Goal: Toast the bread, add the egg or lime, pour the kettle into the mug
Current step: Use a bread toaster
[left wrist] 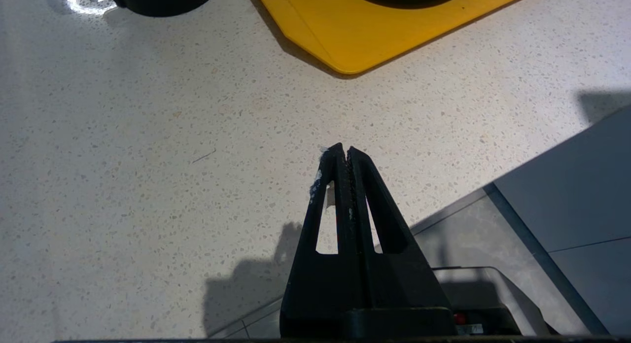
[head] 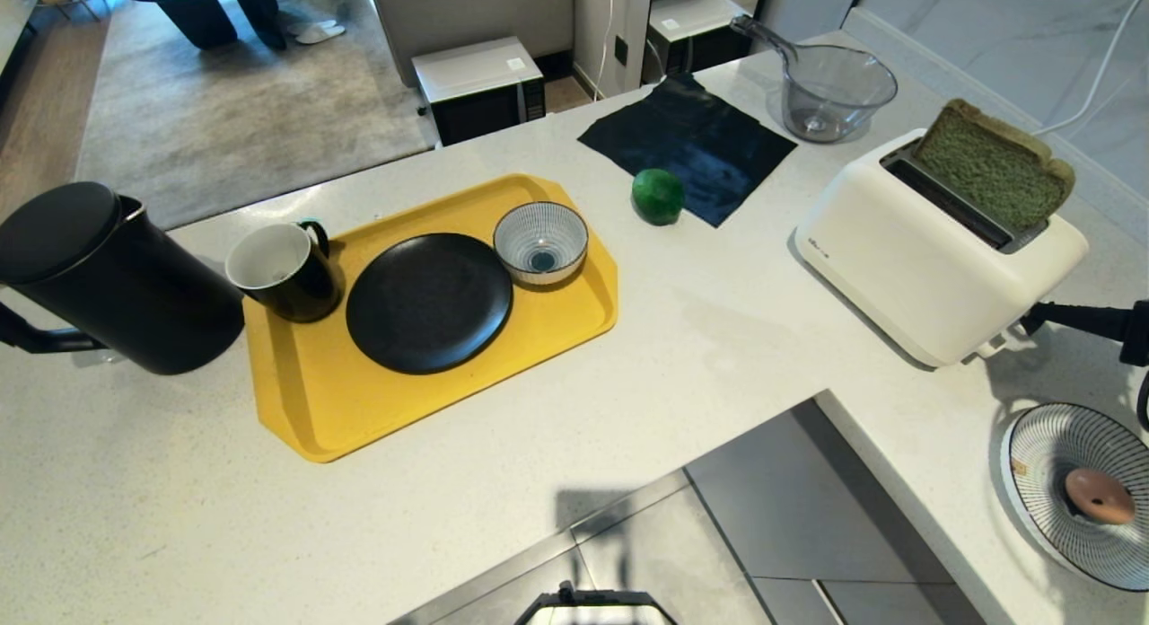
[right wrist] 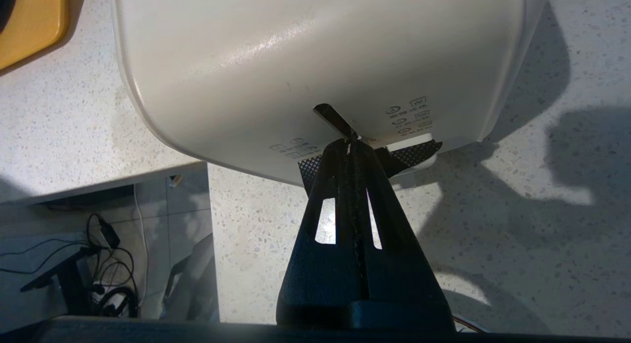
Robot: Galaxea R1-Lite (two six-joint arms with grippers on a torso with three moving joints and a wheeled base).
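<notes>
Green bread (head: 995, 167) stands in the toaster (head: 925, 257) at two o'clock on the counter (head: 718, 338). Right gripper (right wrist: 349, 145) — jaws together — meets the toaster's lever end; left gripper (left wrist: 343, 151), jaws together, hangs parked over bare counter.
</notes>
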